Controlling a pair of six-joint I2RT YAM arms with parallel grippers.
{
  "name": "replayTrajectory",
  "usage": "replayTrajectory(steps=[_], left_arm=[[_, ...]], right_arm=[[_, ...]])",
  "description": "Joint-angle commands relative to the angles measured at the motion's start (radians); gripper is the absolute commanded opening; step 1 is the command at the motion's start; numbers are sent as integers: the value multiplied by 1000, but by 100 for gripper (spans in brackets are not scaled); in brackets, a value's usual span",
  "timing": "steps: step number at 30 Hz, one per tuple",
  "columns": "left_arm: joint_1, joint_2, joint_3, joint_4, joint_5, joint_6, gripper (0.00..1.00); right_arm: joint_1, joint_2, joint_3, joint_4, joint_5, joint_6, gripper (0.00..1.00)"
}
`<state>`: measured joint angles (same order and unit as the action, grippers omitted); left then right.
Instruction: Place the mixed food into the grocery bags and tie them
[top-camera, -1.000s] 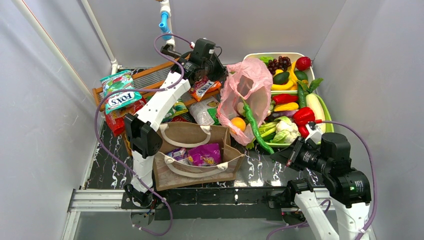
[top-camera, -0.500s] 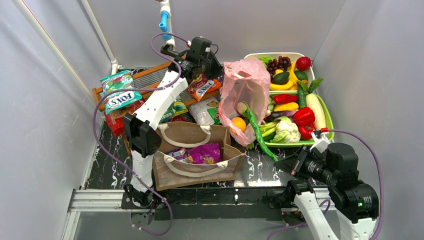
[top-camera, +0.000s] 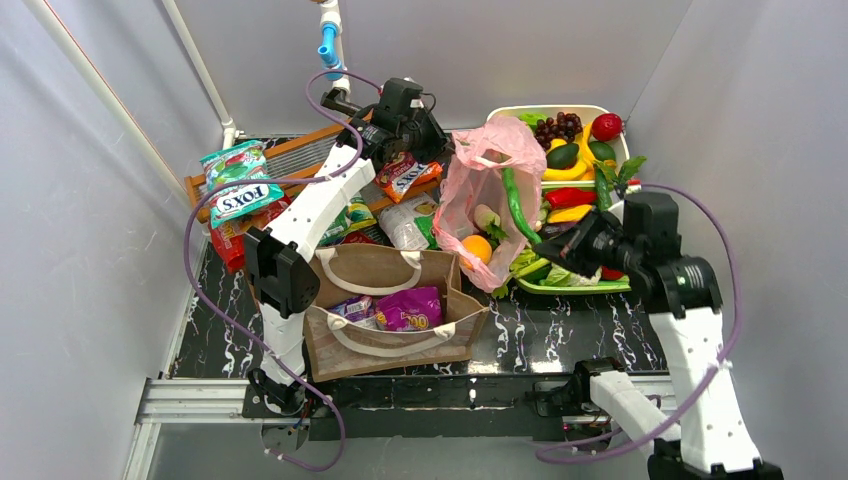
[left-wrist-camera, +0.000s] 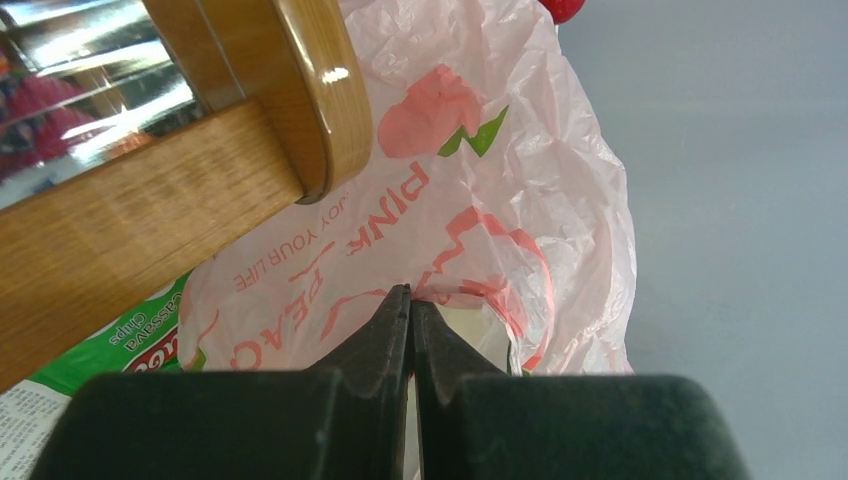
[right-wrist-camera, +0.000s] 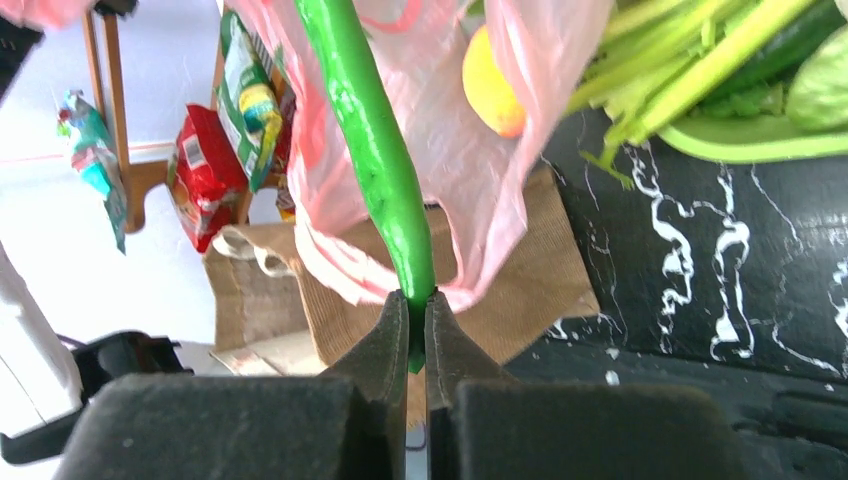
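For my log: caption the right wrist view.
Right gripper pinching the tip of the long green pepper, pink bag with an orange behind.

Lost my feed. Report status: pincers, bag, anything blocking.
Left pincer shut on pink bag rim. Right pincer shut on green chili, chili against the bag. Wooden rack close beside left pincer.

The top view looks down from behind the arm bases (top-camera: 280, 390) at its lower edge over the table (top-camera: 590, 325), while the 2 wrist views peer closely past their fingers (left-wrist-camera: 385, 345), all 3 sharing the pink bag (top-camera: 495, 165).
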<state>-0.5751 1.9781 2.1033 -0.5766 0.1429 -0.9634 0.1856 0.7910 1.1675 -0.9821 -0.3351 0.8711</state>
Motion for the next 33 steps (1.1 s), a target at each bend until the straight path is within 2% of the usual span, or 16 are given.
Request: replayTrajectory(steps=[1, 10, 15, 19, 23, 24, 27, 33], left_arm=[[2, -74, -8, 10, 55, 12, 0], [-2, -84, 1, 24, 70, 33, 0], [-2, -80, 9, 27, 71, 34, 0], [-2, -73, 26, 27, 73, 31, 0], [-2, -69, 33, 27, 75, 28, 0], [-2, -68, 33, 27, 75, 28, 0], [-2, -72, 31, 26, 78, 28, 0], [-2, -88, 9, 24, 75, 34, 0]], right_arm=[[8, 98, 83, 170, 29, 45, 1], [8, 222, 114, 267, 99, 76, 1], [8, 290, 111, 312, 58, 73, 3], [8, 326, 116, 319, 34, 60, 16], [9, 368, 115, 364, -34, 4, 62], [9, 386, 123, 358, -63, -16, 69], [12, 430, 146, 340, -174, -76, 77], [21, 361, 145, 332, -294, -206, 77]])
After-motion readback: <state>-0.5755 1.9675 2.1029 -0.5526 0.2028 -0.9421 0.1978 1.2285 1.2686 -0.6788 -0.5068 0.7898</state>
